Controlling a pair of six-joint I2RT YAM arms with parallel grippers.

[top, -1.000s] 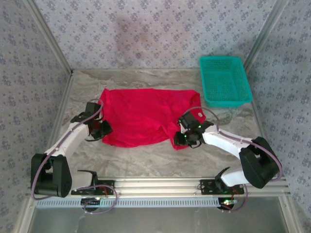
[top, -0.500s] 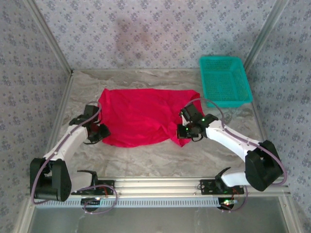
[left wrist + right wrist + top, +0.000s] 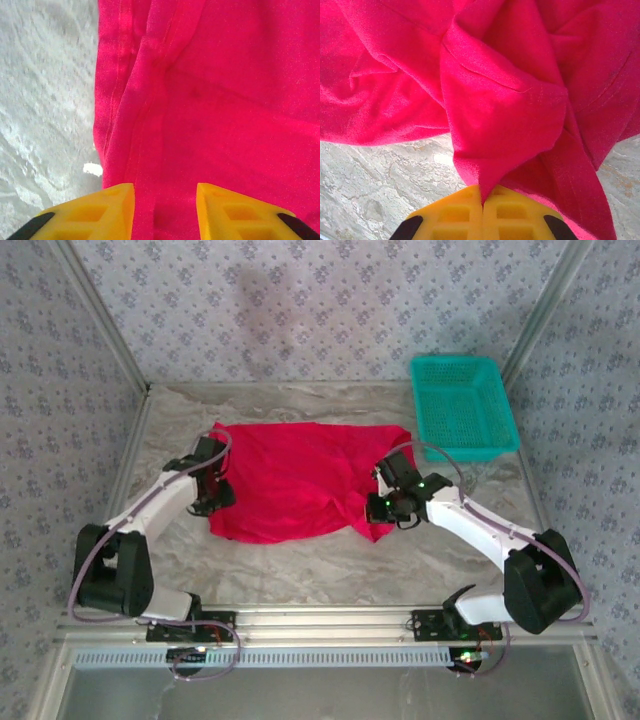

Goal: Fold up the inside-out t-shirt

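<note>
The inside-out t-shirt (image 3: 300, 480) is bright red and lies spread and creased on the marbled table (image 3: 300, 570). My left gripper (image 3: 212, 492) sits at the shirt's left edge. In the left wrist view, the left gripper (image 3: 165, 210) is open, and its yellow fingers (image 3: 107, 210) straddle a seamed strip of the t-shirt (image 3: 225, 100). My right gripper (image 3: 385, 508) is at the shirt's lower right corner. In the right wrist view, the right gripper (image 3: 484, 197) is shut on a pinched fold of the t-shirt (image 3: 500, 105), which rises in a peak from the jaws.
A teal mesh basket (image 3: 463, 405) stands at the back right of the table, just beyond the shirt's right edge. Patterned walls and metal frame rails (image 3: 330, 620) enclose the table. Bare tabletop (image 3: 300, 570) lies between the shirt and the arm bases.
The left gripper has shifted slightly at the shirt's left edge, and its jaws stand wider. The right gripper has drawn the lower right corner slightly up and inward.
</note>
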